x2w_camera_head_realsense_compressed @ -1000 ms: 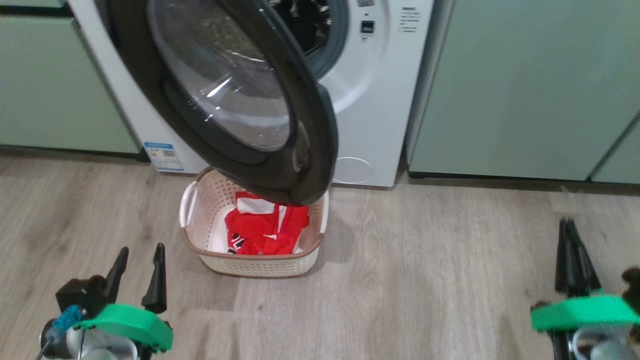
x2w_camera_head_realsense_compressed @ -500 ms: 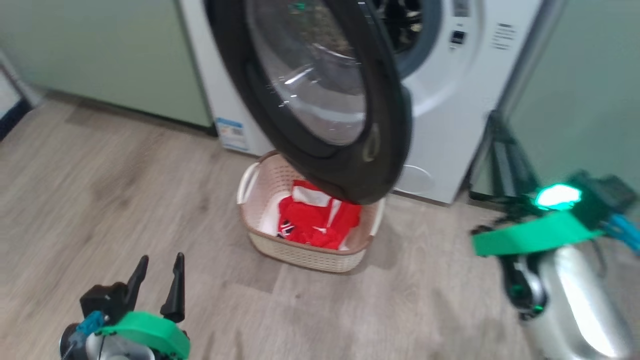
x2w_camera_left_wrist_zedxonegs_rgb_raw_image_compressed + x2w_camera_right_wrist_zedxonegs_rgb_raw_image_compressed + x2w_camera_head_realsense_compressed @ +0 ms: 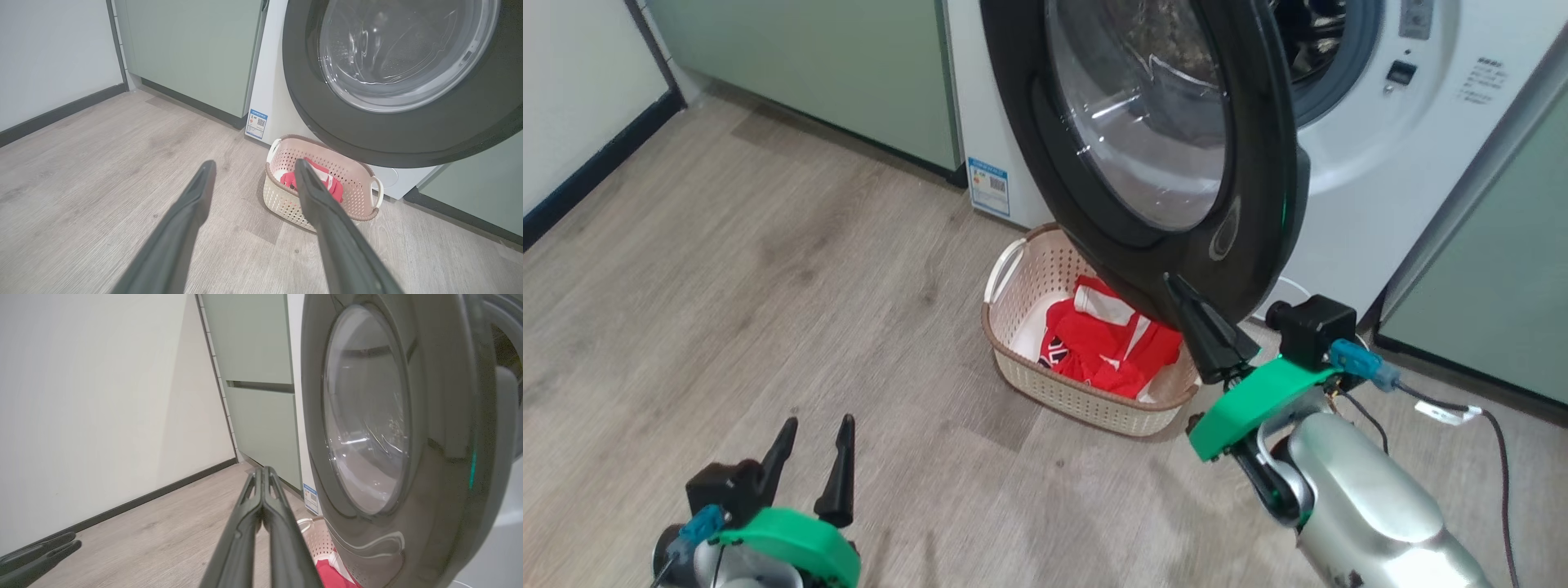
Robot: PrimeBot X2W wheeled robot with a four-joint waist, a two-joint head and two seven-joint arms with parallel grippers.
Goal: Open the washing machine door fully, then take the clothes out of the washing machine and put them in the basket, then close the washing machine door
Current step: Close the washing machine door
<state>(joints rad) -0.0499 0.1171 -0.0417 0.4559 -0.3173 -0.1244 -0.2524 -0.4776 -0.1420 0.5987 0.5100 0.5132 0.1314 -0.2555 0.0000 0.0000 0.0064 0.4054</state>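
Clothes [image 3: 1107, 351] lie in the basket [image 3: 1078, 394] under the washing machine door [image 3: 1262, 204]; the right gripper [image 3: 1180, 290], fingers pressed together, has moved near its 6 o'clock rim, likely to push it closed, while the left gripper [image 3: 817, 425] stays spread.

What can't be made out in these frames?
Drum: head view, mostly behind the washing machine door; leftover garments untellable.
Far corner of the basket: head view, door rim and right gripper cover it.
Door top: cut off by head view's edge.
Blue sticker text: too small.
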